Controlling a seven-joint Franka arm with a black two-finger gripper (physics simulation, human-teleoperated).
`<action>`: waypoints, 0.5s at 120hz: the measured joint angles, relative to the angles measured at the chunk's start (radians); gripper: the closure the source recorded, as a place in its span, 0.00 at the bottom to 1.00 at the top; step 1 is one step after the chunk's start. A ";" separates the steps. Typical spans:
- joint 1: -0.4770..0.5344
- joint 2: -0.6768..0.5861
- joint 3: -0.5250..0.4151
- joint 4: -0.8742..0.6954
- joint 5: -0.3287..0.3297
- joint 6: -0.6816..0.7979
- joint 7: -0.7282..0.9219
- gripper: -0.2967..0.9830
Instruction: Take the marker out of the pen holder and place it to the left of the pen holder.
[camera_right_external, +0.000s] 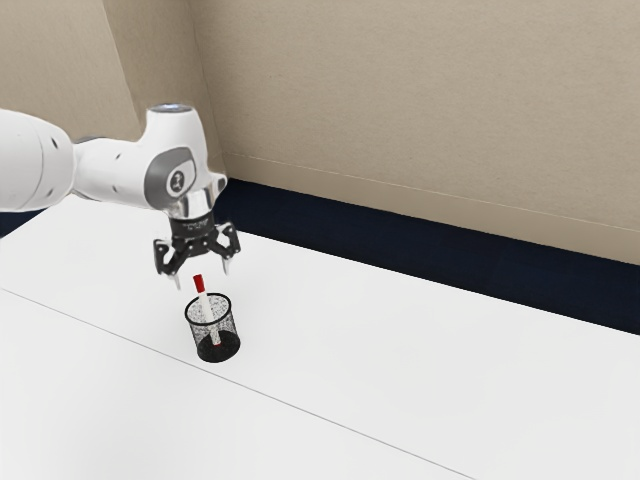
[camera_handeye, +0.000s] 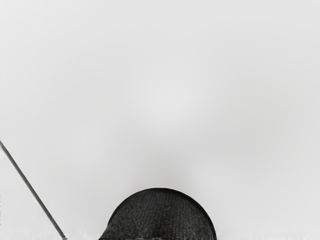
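Note:
My gripper (camera_right_external: 203, 280) is open above the pen holder, its two fingers apart and pointing down. The black mesh pen holder (camera_right_external: 218, 350) stands upright on the table. A white marker with a red cap (camera_right_external: 199, 284) leans inside it, cap up and sticking out over the rim, just below the space between the fingertips. In the wrist view the dark round pen holder (camera_handeye: 161, 215) lies at the lower edge; the marker cannot be made out there.
The white table (camera_right_external: 400, 350) has a thin dark seam running across it, in front of the pen holder in the exterior view. Beyond the table's far edge are a dark blue floor (camera_right_external: 420, 240) and a beige wall.

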 joint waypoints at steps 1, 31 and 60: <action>0.000 0.000 0.000 -0.003 0.000 0.000 -0.003 0.23; -0.005 -0.001 -0.008 -0.029 0.003 0.009 -0.081 0.39; -0.005 -0.001 -0.009 -0.030 0.004 0.010 -0.131 0.60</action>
